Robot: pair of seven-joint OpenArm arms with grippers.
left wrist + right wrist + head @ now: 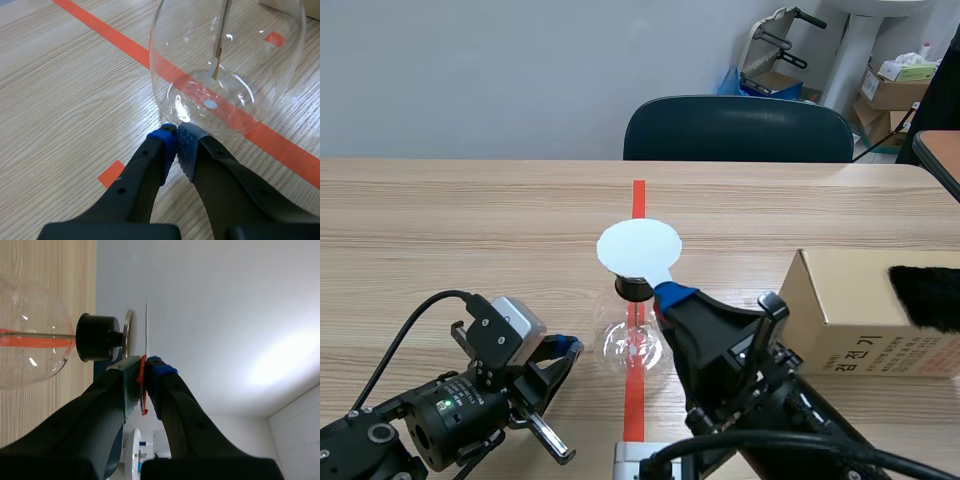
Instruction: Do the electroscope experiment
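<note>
In the right jaws, pressed tight from both sides: the stub tab of a thin white round disc [638, 248], edge-on in the right wrist view between the grey-green and blue pads [161, 372]. Holds the disc flat, parallel to the surface, right over the round metal plate [128, 335] capping a clear round glass electroscope flask [633, 345]. Shows a slim gap between disc and plate in the right wrist view; reads as near but apart.

In the left jaws, nothing: closed pad against pad, low over the light wooden surface [440, 220], tips aimed at the foot of the flask and just beside the glass. Cannot tell touching from barely clear.

Further out, on the flask itself: a black stopper [632, 288] in the neck, a thin metal rod [223, 25] dropping inside, a small foil leaf [216, 67] at its lower end. Stands upright on the orange-red tape line, mid-surface, between the two arms.

For the coming move, hinges on one relation: plate straight below the disc, long axis of rod and neck vertical. Calls, most likely, for travel along that axis by the right arm, down to close the gap or up to lift away. Leaves the left arm nearer the base, well placed to steady the glass.

Beyond, beside the right arm: a tan cardboard box [840, 290] with a patch of black fur [925, 295] on top. Across the surface, a dark teal chair [738, 128].
</note>
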